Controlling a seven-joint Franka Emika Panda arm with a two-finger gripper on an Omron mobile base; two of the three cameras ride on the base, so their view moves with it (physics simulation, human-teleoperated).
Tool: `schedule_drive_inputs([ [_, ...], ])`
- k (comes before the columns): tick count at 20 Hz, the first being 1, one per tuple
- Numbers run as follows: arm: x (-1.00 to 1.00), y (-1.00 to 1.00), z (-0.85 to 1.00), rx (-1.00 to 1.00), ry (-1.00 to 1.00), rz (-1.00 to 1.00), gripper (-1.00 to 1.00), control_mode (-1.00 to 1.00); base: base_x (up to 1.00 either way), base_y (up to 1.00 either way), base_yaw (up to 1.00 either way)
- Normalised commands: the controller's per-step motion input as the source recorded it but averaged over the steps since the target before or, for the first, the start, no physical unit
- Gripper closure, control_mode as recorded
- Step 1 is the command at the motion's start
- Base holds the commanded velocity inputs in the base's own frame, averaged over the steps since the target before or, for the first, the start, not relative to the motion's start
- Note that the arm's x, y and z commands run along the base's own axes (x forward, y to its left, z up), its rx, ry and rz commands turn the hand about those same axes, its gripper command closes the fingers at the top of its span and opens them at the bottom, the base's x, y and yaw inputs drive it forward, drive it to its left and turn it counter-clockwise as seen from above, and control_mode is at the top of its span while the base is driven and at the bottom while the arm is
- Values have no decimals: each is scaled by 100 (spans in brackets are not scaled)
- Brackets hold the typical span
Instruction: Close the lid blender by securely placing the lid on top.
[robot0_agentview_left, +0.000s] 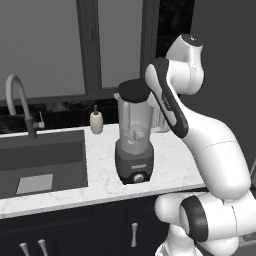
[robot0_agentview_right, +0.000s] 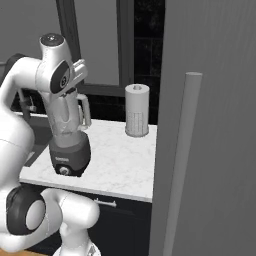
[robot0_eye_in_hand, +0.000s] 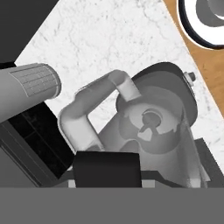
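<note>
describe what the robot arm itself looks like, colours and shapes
The arm is glossy white, built of thick rounded segments, with dark grey to black bands and round caps at the joints. One upper link carries a long dark stripe along its side. In the right base view a round dark disc with a small pale mark sits on the wrist housing. No cables show.

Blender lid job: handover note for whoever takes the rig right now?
Pincer: appears shut on the lid, fingers mostly hidden by it.
Blender: upright on the marble counter, right of the sink.
Done: lid brought up to the jar top.
Left: hand view shows the lid over the jar top, blades visible. Centre the lid, press it down, release.
</note>
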Motion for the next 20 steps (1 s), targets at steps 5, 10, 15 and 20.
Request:
schedule_drive_inputs([
  [5, 31, 8, 0, 0, 0, 0, 100, -100, 0, 0, 0],
  [10, 15, 12, -1, 0, 1, 0, 100, -100, 0, 0, 0],
  [15, 0, 22, -8, 0, 2, 0, 100, -100, 0, 0, 0],
  [20, -2, 27, -3, -2, 6, -1, 100, -100, 0, 0, 0],
])
